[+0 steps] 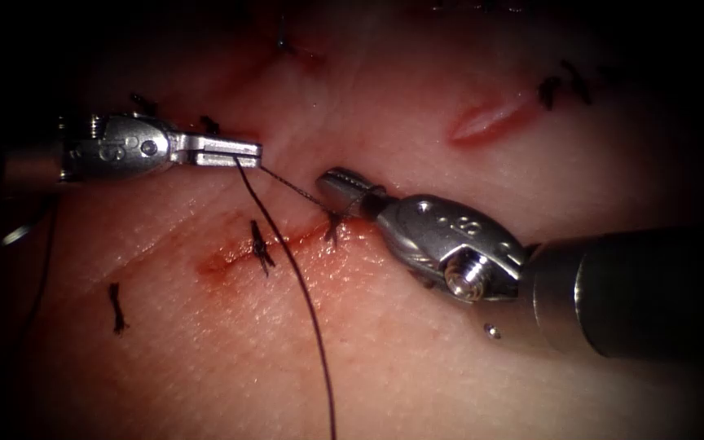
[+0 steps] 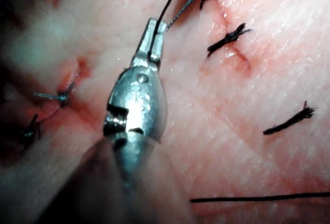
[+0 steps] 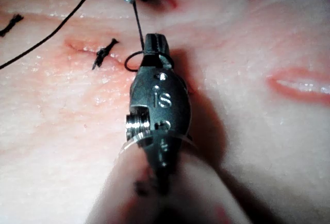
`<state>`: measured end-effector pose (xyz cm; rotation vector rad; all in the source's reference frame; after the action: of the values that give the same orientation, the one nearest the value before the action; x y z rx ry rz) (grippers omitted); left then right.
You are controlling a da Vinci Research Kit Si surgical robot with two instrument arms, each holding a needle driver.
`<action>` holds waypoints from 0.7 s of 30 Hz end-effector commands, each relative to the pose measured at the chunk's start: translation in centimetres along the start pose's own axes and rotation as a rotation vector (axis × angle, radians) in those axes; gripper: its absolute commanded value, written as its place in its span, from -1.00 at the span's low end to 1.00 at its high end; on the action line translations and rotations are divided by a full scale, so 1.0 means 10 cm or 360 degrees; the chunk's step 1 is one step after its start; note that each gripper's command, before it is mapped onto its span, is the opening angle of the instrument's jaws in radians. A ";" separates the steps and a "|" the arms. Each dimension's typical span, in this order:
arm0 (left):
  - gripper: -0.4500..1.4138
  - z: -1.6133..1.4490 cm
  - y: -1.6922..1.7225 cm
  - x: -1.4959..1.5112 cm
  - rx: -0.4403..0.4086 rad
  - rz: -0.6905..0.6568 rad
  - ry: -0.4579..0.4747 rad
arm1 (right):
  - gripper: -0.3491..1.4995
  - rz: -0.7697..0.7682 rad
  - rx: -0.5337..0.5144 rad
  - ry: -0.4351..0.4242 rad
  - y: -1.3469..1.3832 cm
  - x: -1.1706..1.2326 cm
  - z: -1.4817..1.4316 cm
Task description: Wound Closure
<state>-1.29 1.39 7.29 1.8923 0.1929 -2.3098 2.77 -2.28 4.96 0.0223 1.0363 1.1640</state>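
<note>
**A:** Bench practice, endoscope view: the left tool reaches in from nine o'clock, jaws clenched on the thread, which drops away from it toward six o'clock. What is the right tool doing?

**B:** The right tool enters from four o'clock, its tip just above the cut. A loop of thread sits round its closed jaws, and a taut strand runs from it to the left tool's tip. Whether anything is pinched between those jaws, I cannot tell. I can pick out no needle with confidence.

**A:** And the tissue?

**B:** The tissue is pale pink and moist, and the cut reads as a short reddish line stained with red fluid. One dark stitch crosses it beside the long thread, another knot lies at the right tool's tip, and a cut end lies well apart at eight o'clock.

**A:** How should such a moment be handled?

**B:** In my judgement, keep the left tool's hold firm and the strand level and gently tensioned, so the loop stays on the jaws and the tissue edges are not dragged.
</note>
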 end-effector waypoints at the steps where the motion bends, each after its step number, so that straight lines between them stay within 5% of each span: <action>1: -1.00 0.004 -0.015 -0.017 0.0004 -0.0045 -0.0002 | -1.00 -0.0027 0.0006 0.0021 -0.003 -0.012 0.005; 21: -1.00 -0.014 -0.091 -0.144 0.0131 -0.0246 -0.0207 | -1.00 -0.0219 0.0101 0.0106 -0.031 -0.048 -0.016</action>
<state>-0.99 2.33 8.65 1.8081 0.2380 -2.5828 2.80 -2.85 4.99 -0.0396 1.1135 1.0119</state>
